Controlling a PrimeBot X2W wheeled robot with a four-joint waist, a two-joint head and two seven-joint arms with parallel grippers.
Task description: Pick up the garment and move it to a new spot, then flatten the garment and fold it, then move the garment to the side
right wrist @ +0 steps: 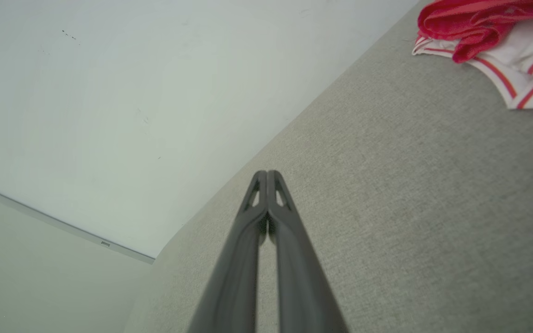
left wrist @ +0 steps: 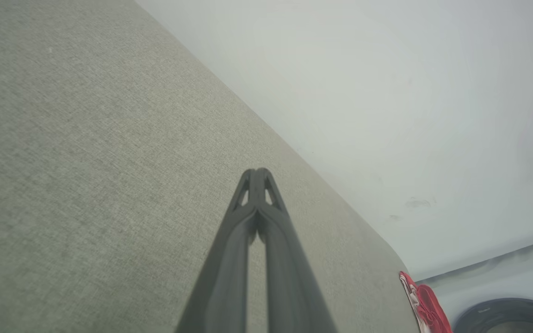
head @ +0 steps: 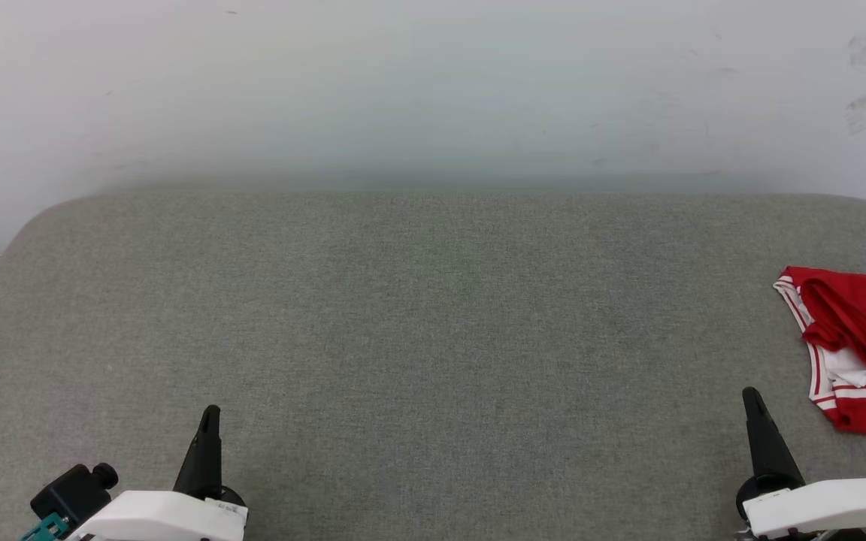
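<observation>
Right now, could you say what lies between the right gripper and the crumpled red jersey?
Only bare grey fabric surface, right gripper to red jersey, in the head view.

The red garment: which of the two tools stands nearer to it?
The right tool, at the lower right of the head view, close to the crumpled garment. The left tool is far off at the lower left.

Grey surface [head: 433, 315] open — garment [head: 858, 330] heaped far right.

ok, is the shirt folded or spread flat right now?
Neither: crumpled. The shirt lies in a bunched heap at the right side of the grey pad, red cloth rolled over white striped trim.
</observation>
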